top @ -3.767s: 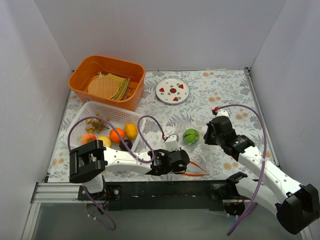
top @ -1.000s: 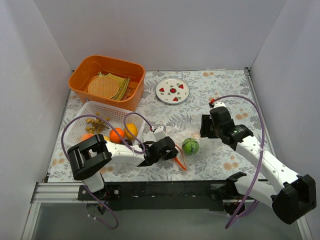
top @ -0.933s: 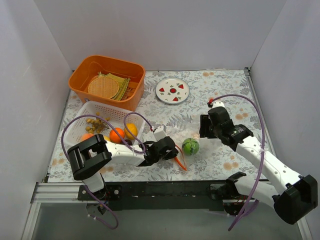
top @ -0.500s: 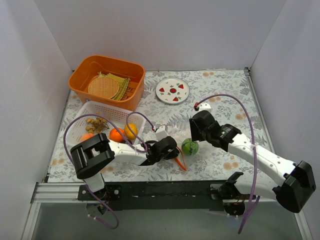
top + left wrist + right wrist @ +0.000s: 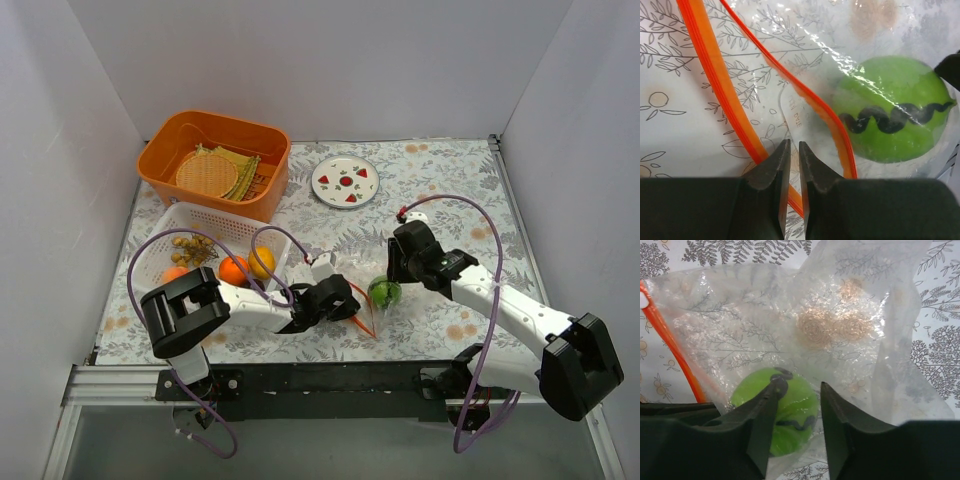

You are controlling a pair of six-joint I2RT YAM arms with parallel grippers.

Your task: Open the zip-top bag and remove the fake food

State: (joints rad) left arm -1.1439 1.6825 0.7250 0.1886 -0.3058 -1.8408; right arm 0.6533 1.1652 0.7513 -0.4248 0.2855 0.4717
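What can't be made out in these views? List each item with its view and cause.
- Top view: the bag's outline. The clear film is too faint to trace.
- Top view: the grapes in the basket are too small to count.
- Right wrist: the ball's lower part is hidden by the right gripper jaws. Contact through the film is unclear.
- Left wrist: the ball's right edge is cut off by a dark part.

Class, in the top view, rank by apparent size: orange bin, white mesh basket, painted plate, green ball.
Largest: orange bin and white mesh basket, too alike to rank; the left arm hides part of the basket.
Then the painted plate.
Smallest: the green ball.
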